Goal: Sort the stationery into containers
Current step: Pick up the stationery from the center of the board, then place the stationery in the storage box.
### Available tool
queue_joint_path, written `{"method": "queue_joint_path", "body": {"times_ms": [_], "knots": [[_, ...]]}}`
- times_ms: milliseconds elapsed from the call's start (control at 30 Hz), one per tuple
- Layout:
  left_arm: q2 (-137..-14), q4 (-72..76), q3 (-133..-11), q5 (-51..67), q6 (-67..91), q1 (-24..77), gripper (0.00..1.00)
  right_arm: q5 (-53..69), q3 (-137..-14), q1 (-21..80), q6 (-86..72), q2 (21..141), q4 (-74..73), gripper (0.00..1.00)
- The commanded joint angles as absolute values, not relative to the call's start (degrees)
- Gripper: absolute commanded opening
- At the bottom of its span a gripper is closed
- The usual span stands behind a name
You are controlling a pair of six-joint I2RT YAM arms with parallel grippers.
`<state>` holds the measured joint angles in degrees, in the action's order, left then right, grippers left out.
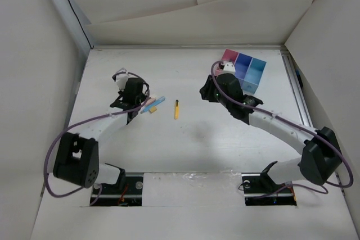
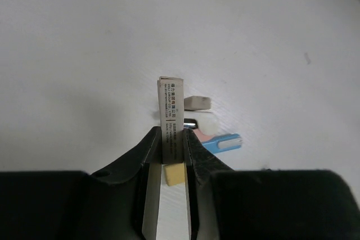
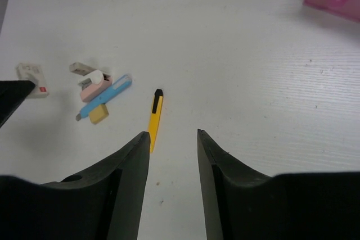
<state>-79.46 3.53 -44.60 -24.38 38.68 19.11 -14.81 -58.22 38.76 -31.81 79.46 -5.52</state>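
Left gripper (image 2: 172, 136): fingers (image 2: 143, 155) closed flat on a white eraser (image 2: 171, 102) with a printed sleeve. It stands on edge between the pads, far end poking out past the tips. It is clear of the table (image 1: 225, 144).

Right gripper (image 3: 173, 133): fingers apart, nothing between them. It hangs over bare table near the tray and points towards the yellow utility knife.

Just beyond the left fingertips is a small huddle, the pieces touching or nearly so:
- grey block (image 2: 197, 103)
- pink-and-white piece (image 2: 205, 123)
- blue pen (image 2: 222, 143)
- yellow block (image 2: 174, 175)

The yellow utility knife lies alone, between the huddle and the right arm.

Tray (image 1: 260, 68), with pink, dark blue and cyan compartments, sits at the far right of the table, well apart from every loose piece. From overhead I can make out nothing inside it, though it is too small to be sure.

Judgement: early in the task. One piece is gripped and none is seen delivered. At least five pieces remain on the table. The eraser is on the far side from the tray, so it needs a long carry or a handover to the right arm.
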Motion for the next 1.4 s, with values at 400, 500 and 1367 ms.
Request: {"method": "queue_joint_path", "body": {"times_ms": [400,500,1367], "knots": [[-84.70,10.11,-65.27,-20.03,35.08,36.52,0.08,-29.00,-47.82,29.72,-39.55,55.38,-2.90,0.73],[-94.26,8.79,-77.54,-20.04,31.38,41.64,0.08,-27.78,-46.67,27.69,-39.55,51.34,-2.90,0.74],[-143.08,10.72,-136.41,5.10,23.99,45.26,0.16,-21.71,-46.14,20.30,-40.61,43.51,-5.36,0.77]]}}
